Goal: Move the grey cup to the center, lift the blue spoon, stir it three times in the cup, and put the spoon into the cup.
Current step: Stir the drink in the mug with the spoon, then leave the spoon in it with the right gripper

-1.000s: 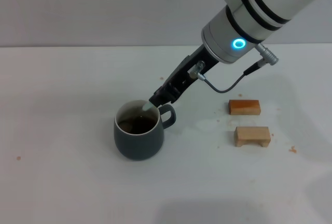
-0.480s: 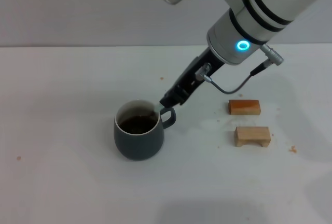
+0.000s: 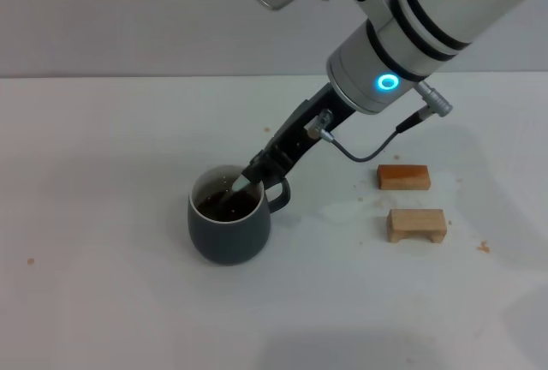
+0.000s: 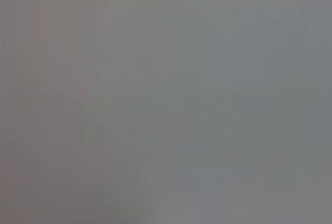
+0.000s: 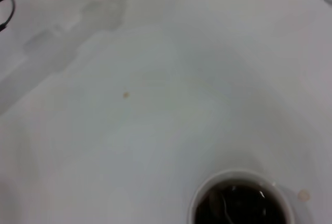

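Observation:
The grey cup [image 3: 229,220] stands near the middle of the white table, its handle toward the right, dark brown liquid inside. My right gripper [image 3: 255,171] reaches down from the upper right to the cup's right rim and is shut on the blue spoon [image 3: 241,183]. The spoon's blue handle slants down into the liquid; its bowl is under the surface. The right wrist view shows the cup [image 5: 237,203] from above with the spoon's metal bowl [image 5: 226,208] in the liquid. The left gripper is out of view; its wrist view shows only plain grey.
Two small wooden blocks lie right of the cup: an orange-brown one [image 3: 402,176] and a pale one [image 3: 416,224]. A few brown crumbs dot the table [image 3: 103,284]. A grey wall stands behind the table.
My right gripper swung out to the cup's right rim, then back left over the cup. The spoon moved through the liquid with it. The cup stayed in place.

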`<state>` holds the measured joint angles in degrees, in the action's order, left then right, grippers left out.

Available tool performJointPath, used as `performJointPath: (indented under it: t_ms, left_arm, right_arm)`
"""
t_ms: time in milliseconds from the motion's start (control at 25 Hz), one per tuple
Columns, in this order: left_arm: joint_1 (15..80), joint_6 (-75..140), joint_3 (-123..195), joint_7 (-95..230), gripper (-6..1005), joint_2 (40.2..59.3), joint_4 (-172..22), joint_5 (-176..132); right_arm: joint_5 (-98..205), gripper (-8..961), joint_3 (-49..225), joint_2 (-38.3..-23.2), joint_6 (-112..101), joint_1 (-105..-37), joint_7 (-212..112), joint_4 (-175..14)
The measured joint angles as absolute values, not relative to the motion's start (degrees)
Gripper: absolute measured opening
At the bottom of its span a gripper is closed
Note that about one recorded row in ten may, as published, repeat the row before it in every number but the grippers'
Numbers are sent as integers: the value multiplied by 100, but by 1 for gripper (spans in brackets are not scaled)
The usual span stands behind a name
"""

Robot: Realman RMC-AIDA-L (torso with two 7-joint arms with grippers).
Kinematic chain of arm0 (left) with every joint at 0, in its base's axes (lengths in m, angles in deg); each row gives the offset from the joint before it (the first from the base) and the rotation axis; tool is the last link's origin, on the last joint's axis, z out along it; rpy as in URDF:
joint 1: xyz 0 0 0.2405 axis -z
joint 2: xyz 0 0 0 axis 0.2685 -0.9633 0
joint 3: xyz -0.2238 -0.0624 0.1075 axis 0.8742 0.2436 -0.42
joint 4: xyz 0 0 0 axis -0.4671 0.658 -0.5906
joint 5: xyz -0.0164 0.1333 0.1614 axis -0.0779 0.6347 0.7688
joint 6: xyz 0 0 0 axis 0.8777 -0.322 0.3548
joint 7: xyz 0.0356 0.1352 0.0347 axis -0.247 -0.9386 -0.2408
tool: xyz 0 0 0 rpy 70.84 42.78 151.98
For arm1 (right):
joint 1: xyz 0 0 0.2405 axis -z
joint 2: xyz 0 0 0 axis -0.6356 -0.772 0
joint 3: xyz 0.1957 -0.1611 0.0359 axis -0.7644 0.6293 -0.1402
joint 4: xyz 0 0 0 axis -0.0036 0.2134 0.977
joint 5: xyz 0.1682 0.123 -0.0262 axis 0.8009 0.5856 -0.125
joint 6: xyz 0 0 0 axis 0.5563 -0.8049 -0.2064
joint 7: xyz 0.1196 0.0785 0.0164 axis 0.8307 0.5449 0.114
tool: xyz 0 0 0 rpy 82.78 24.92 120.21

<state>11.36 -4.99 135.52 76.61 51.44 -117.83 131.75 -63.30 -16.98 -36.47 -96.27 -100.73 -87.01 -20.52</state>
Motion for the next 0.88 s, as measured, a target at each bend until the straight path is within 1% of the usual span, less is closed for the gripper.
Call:
performJointPath:
  t_ms: [880]
  left_arm:
    - [1082, -550, 13551, 7661, -2, 5146, -11790, 13175]
  right_arm:
    - [-6591, 259, -1385, -3636, -9136, -10050, -8729, -2173]
